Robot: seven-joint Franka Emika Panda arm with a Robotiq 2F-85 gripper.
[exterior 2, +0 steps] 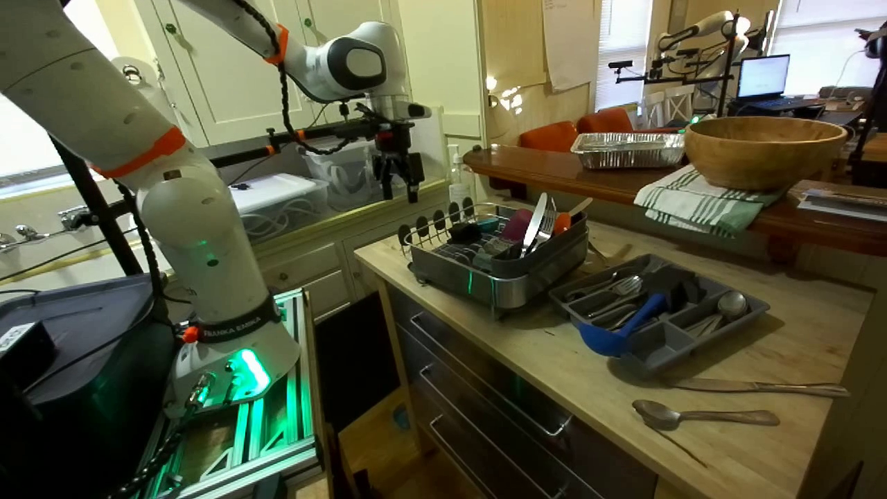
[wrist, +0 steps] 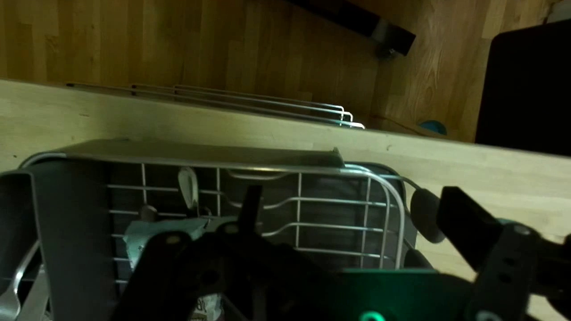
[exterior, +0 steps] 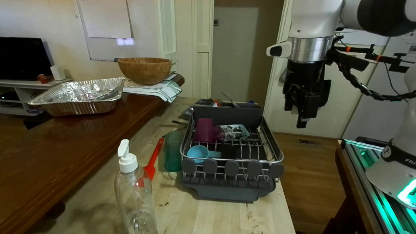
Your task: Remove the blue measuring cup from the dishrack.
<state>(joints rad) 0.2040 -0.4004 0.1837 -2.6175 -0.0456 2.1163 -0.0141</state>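
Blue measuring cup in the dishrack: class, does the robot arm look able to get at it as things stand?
Probably yes: the open gripper hangs higher than the open-topped dishrack, and nothing seems to lie over the blue measuring cup, though the nearby purple cup may crowd the approach.

Bottle (exterior: 135, 198) cropped, blue cup (exterior: 197, 151) partly hidden

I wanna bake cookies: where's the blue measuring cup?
In an exterior view, the blue measuring cup sits in the dishrack, at its near left corner, in front of the purple cup.
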